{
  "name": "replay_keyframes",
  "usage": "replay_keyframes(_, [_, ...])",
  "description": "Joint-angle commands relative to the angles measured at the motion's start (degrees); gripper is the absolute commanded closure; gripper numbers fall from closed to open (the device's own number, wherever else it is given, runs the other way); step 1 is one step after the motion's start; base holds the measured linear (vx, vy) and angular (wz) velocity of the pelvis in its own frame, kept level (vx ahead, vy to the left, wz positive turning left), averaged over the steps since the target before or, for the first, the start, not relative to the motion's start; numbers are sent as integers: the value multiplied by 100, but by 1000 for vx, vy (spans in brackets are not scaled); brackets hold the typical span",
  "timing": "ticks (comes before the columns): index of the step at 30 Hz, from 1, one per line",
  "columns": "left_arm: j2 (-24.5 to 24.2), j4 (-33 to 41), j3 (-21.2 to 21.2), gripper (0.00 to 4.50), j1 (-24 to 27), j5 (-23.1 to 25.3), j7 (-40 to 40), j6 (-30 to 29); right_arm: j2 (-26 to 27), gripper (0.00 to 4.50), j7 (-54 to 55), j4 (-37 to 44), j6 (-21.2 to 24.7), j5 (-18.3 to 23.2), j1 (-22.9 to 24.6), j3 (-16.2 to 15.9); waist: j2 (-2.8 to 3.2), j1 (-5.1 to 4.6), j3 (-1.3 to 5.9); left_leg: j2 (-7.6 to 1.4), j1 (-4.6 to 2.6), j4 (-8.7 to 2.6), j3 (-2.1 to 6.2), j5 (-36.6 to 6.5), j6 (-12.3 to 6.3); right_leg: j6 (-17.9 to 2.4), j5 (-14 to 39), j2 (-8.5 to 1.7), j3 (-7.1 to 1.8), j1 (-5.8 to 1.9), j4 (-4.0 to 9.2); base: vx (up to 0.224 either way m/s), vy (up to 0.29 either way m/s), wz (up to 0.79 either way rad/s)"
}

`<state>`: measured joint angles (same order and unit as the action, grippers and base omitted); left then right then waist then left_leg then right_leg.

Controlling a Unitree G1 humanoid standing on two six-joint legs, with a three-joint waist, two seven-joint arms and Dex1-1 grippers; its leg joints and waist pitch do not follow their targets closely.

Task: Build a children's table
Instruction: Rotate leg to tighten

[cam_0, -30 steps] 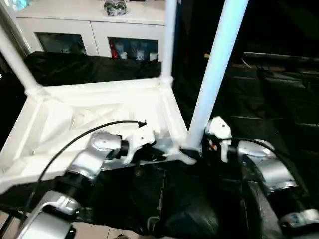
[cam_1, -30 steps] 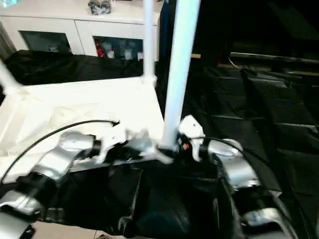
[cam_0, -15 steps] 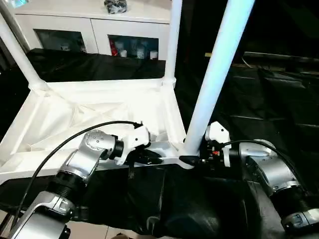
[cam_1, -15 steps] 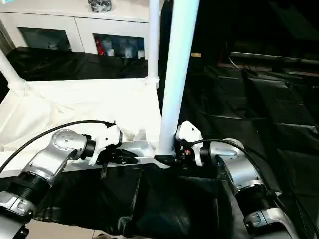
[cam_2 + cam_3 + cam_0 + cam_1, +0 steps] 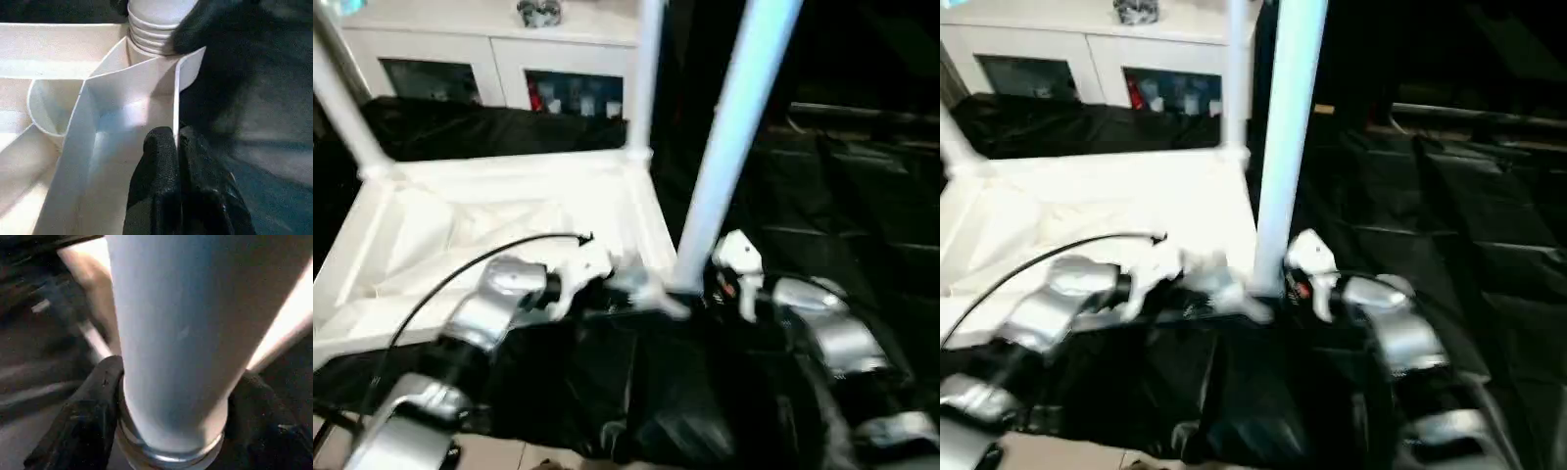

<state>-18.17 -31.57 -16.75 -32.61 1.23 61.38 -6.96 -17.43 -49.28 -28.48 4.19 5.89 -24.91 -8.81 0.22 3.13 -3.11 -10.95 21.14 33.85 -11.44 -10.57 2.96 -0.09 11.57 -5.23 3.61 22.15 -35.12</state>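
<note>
The white tabletop [image 5: 460, 230] lies upside down, ribbed underside up, on the black-covered work table [image 5: 862, 206]. Three white legs stand in its corner sockets: the near right leg [image 5: 729, 157], the far right leg [image 5: 646, 78] and the far left leg [image 5: 342, 103]. My left gripper [image 5: 177, 142] is shut on the thin near wall of the tabletop, close to the near right socket [image 5: 156, 24]. My right gripper [image 5: 171, 401] is shut around the base of the near right leg [image 5: 171, 328], one black finger [image 5: 93, 406] on each side.
A white cabinet [image 5: 509, 59] with glass doors stands behind the work table. Black cloth [image 5: 636, 392] hangs over the table's front edge below both forearms. A black cable [image 5: 480, 264] arcs over my left forearm.
The head camera has shifted slightly, moving the whole picture. Both grips stay as they were, on the tabletop wall and on the leg base.
</note>
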Motion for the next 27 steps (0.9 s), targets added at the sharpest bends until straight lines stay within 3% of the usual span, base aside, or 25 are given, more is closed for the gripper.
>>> replay_keyframes(1, [323,-183,50,450,-192,32,-576,-137,291,184,672,-319,10,-231,-50,-76,-76,-16,316,-248,-76,-439,124,-1359,-67,-1137,1840,-351,-269,-166,507,0,0,0])
replay_keyframes(2, [551,-320,26,450,-306,103,-873,-211,576,184,1181,-456,101,-228,-105,30,-63,-19,308,-243,-118,-443,126,-1492,-5,-1113,1972,-349,-274,-127,532,0,0,0])
replay_keyframes(4, [778,-465,1,450,-425,172,-1163,-274,854,184,1596,-550,204,-207,-156,110,-64,-36,325,-244,-99,-467,156,-1472,82,-1089,1926,-350,-260,-158,516,0,0,0])
replay_keyframes(6, [1040,-643,-12,450,-579,253,-1548,-316,1159,184,2113,-655,213,-264,-257,147,-27,-25,333,-246,-113,-453,146,-1470,57,-1108,1705,-353,-273,-149,516,0,0,0])
replay_keyframes(9, [1345,-780,-82,450,-727,332,-1829,-357,1527,184,2712,-790,222,-323,-403,209,-39,-33,356,-226,-99,-445,142,-1347,28,-1151,1434,-341,-267,-169,495,0,0,0])
replay_keyframes(10, [1395,-778,-96,450,-734,326,-1832,-366,1576,184,2727,-798,212,-316,-416,210,-5,-34,356,-225,-89,-444,140,-1298,15,-1169,1336,-336,-269,-175,484,0,0,0])
replay_keyframes(11, [1462,-778,-106,450,-744,338,-1835,-377,1664,128,2769,-826,200,-263,-445,279,-18,-32,363,-221,-73,-433,130,-1239,-46,-1201,1139,-338,-272,-192,478,0,0,0])
replay_keyframes(12, [1493,-756,-128,450,-738,349,-1799,-380,1717,114,2783,-839,199,-215,-465,332,-15,-24,366,-225,-71,-435,135,-1214,-66,-1214,1079,-341,-268,-200,469,0,0,0])
replay_keyframes(13, [1505,-741,-140,450,-730,357,-1775,-368,1748,114,2711,-833,223,-141,-475,369,25,-23,371,-227,-71,-430,134,-1170,-96,-1251,910,-331,-267,-202,453,0,0,0])
replay_keyframes(14, [1515,-757,-134,450,-731,374,-1764,-358,1773,108,2689,-840,219,-134,-489,400,15,-26,370,-226,-66,-432,133,-1165,-126,-1288,800,-326,-262,-209,447,0,0,0])
replay_keyframes(17, [1435,-726,-154,450,-695,392,-1606,-269,1658,75,2643,-806,166,-276,-490,332,20,-24,364,-229,-80,-437,129,-1265,-127,-1319,886,-331,-261,-208,460,0,0,0])
replay_keyframes(18, [1351,-687,-158,450,-661,370,-1455,-180,1543,68,2592,-748,123,-328,-475,312,73,-20,361,-229,-86,-441,135,-1312,-107,-1320,930,-334,-262,-204,463,0,0,0])
replay_keyframes(22, [1069,-522,-156,450,-539,295,-1034,-46,1099,68,2156,-603,8,-492,-434,158,25,-44,359,-230,-74,-446,137,-1408,-82,-1291,1024,-330,-261,-218,476,0,0,0])
replay_keyframes(23, [831,-378,-153,450,-425,233,-688,114,770,68,1833,-543,-120,-650,-412,56,16,-27,375,-235,-60,-425,138,-1229,-157,-1322,817,-337,-254,-237,449,0,0,0])
replay_keyframes(27, [486,-172,-143,450,-259,87,-113,348,468,68,1148,-367,-144,-504,-347,70,-26,-28,382,-241,-44,-403,121,-998,-333,-1442,522,-348,-265,-251,403,0,0,0])
